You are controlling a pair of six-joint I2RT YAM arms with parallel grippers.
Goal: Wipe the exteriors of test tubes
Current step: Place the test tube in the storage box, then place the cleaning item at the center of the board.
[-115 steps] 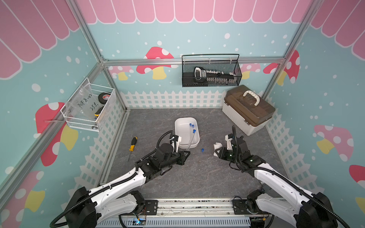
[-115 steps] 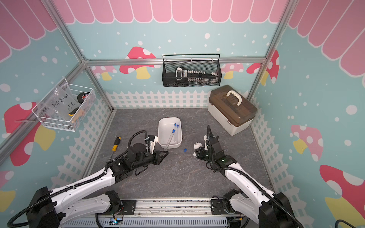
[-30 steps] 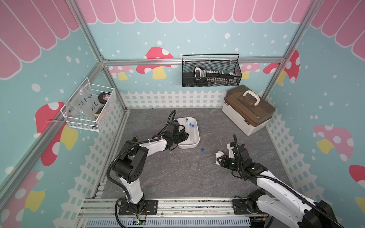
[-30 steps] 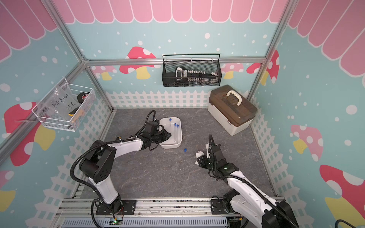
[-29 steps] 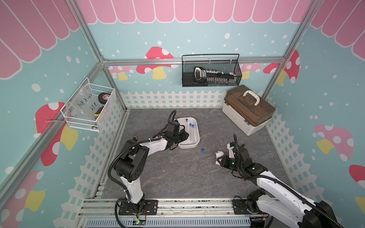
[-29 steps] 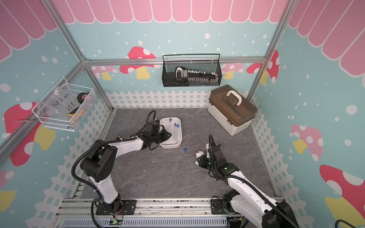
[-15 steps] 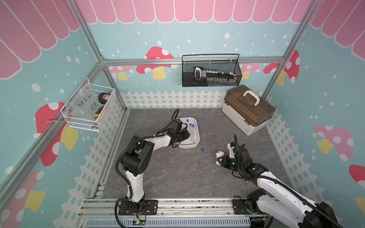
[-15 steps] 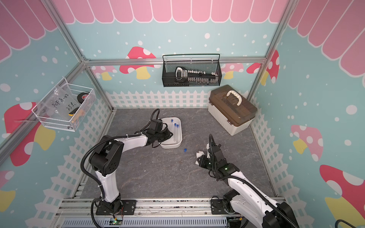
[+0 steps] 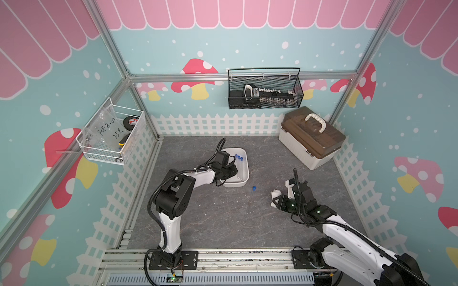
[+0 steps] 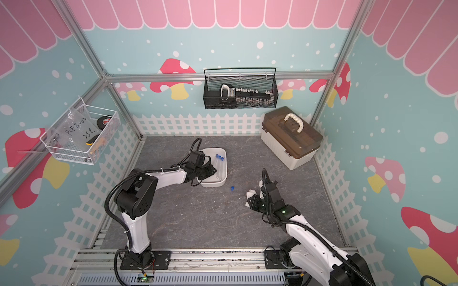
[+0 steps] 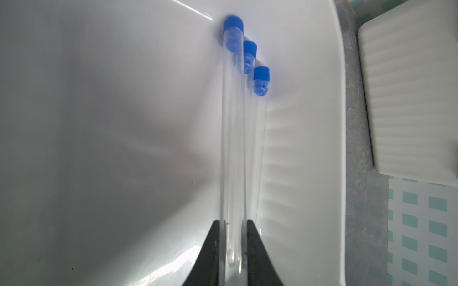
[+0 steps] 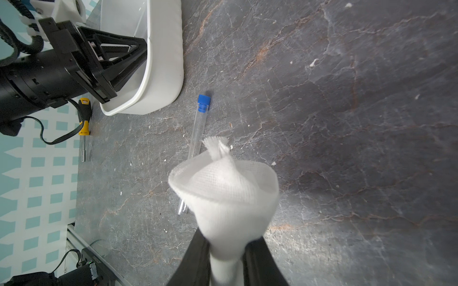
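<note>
White gauze (image 12: 223, 188) is hanging clamped in the right gripper (image 12: 228, 241); the outstretched left gripper (image 11: 231, 227) is pinching a test tube (image 11: 231, 148) inside the tub (image 11: 309, 123).

Blue-capped test tubes (image 11: 232, 128), white tray (image 11: 312, 128), white cloth (image 12: 224, 190), grey veined tabletop (image 12: 347, 128)

Both arms wear white shells between black joints. Behind the left tool (image 11: 233, 247), the left arm (image 9: 198, 177) carries looping black corrugated cable. Each tool has matt black fingers (image 11: 210, 260) tapering to narrow tips. Green lights glow behind the right tool (image 12: 226, 250).
</note>
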